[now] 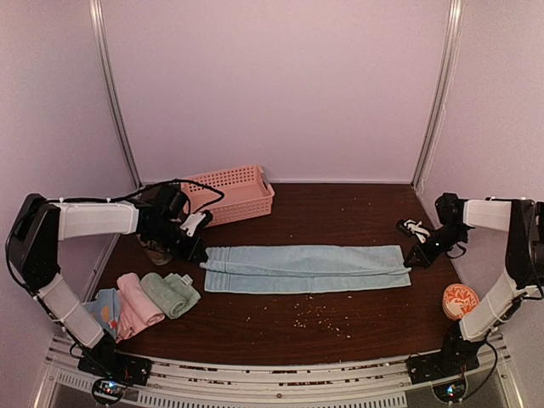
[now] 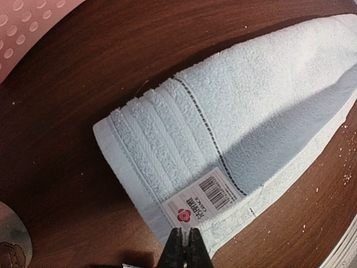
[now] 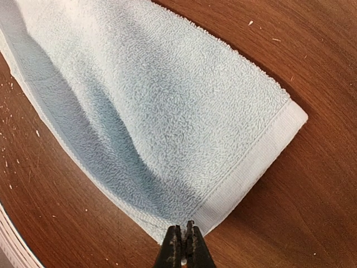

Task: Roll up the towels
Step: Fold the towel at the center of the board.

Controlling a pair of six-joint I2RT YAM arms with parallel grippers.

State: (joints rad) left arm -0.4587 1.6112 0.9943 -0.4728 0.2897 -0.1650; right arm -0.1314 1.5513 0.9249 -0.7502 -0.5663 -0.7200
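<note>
Left pincer [image 2: 184,245] and right pincer [image 3: 183,237] are each closed tight on an end corner of the light blue towel [image 1: 306,268].
One nips the labelled corner and the other the opposite hem, apparently to fold the towel over lengthwise across the middle of the bench [image 1: 340,212], into a narrow strip ready for rolling from 1 end. 3 other towels, the pink towel [image 1: 136,306], the sage green towel [image 1: 170,293] and the dotted blue towel [image 1: 102,310], lie bundled together at the near left, seemingly finished and parked clear. Pale crumbs [image 1: 310,321] dust the dark wood; a pink basket [image 1: 229,191] sits back left, and plain lilac walls enclose the cell.
</note>
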